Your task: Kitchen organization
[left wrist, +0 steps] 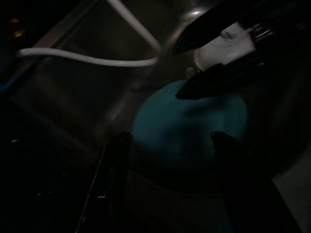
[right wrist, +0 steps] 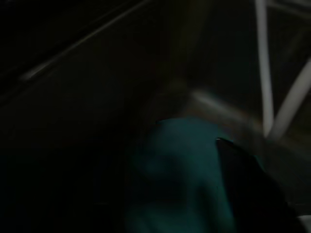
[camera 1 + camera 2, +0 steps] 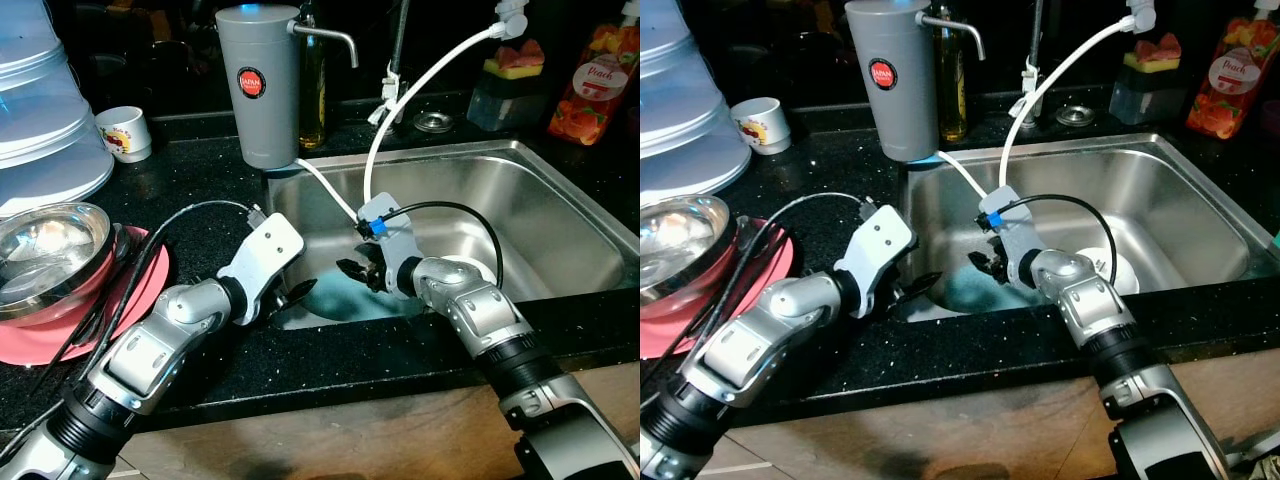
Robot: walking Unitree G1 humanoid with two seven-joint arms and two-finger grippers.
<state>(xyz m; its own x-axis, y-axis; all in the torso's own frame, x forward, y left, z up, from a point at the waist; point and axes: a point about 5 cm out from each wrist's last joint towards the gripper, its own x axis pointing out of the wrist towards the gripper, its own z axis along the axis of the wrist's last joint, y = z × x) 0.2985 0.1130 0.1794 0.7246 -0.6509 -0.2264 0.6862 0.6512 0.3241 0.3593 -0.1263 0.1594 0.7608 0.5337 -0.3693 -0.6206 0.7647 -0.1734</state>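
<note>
A teal rounded object (image 3: 345, 300), possibly a bowl, lies in the near left corner of the steel sink (image 3: 560, 210). My left gripper (image 3: 303, 291) reaches over the sink's near left edge and is open. In the left wrist view its fingers (image 1: 112, 179) stand either side of the teal object (image 1: 189, 126) without touching it. My right gripper (image 3: 353, 270) hangs inside the sink just above the teal object's far side. From the left wrist view the right gripper (image 1: 177, 73) shows its fingertips apart with nothing between them. One right finger (image 2: 245, 187) lies across the teal object (image 2: 180, 170).
A grey filter canister (image 3: 260, 85) stands at the sink's far left corner, and a white hose (image 3: 405, 95) runs down into the basin. A steel bowl (image 3: 45, 250) sits on a red plate (image 3: 145, 295) at left. White cup (image 3: 125, 132), sponge holder (image 3: 510, 85) and peach bottle (image 3: 595, 85) line the back.
</note>
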